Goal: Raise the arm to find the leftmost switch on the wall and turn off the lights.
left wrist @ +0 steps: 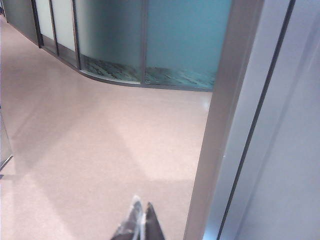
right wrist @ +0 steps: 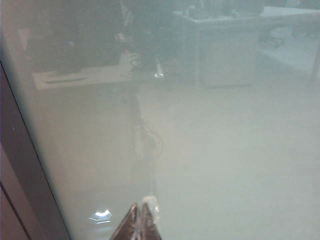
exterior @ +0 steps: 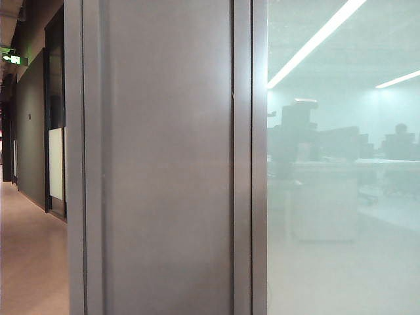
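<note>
Only the tips of the robot show: the left gripper ends in two slim, dark, tapering jaws with a pale translucent covering, while the right gripper shows matching dark pointed jaws with a whitish glint.

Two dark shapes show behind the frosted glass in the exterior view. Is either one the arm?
Neither is the arm: the left shape, beside the metal frame, looks like office furniture or equipment. The right one looks like a seated person. Both end effectors appear shut.
</note>
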